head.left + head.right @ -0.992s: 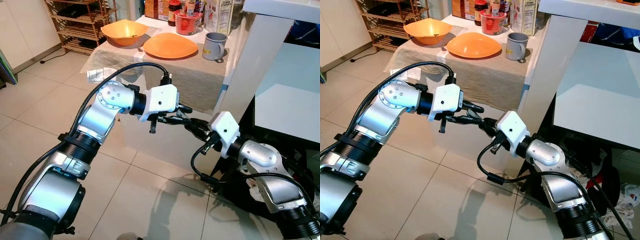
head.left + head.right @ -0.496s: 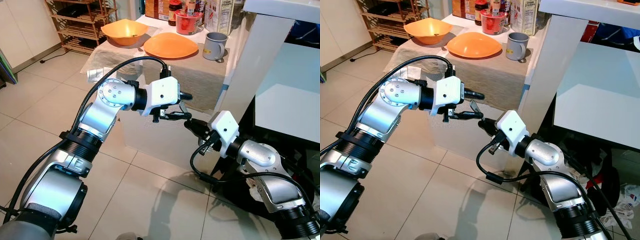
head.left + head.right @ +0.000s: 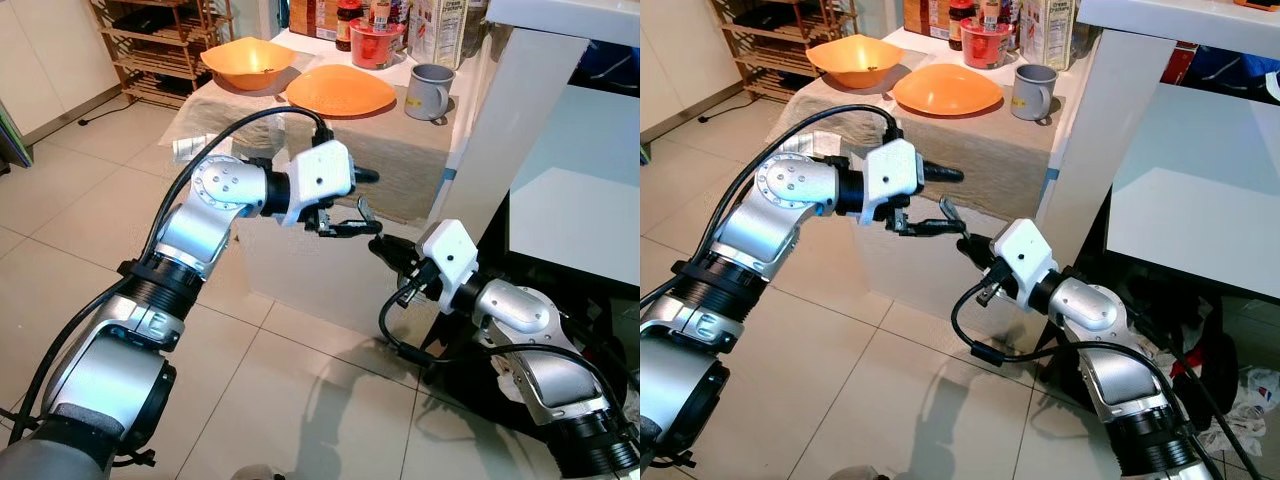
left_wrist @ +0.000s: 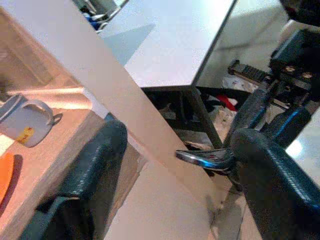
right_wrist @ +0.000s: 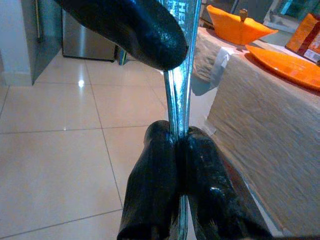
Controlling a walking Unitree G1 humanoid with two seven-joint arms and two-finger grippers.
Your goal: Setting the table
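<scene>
Beside the table (image 3: 400, 150), left hand (image 3: 355, 202) has opened off the spoon (image 5: 179, 95).

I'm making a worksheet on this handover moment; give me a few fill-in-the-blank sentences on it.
1. The right gripper is shut on a metal ____.
2. The left gripper's fingers are ____.
3. The bowl and plate are both ____.
4. The grey ____ stands right of the plate.

Missing words: utensil; open; orange; mug

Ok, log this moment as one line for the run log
step: spoon handover | right gripper: shut on spoon | left gripper: open around spoon end | plate, bowl, mug: on table
</scene>
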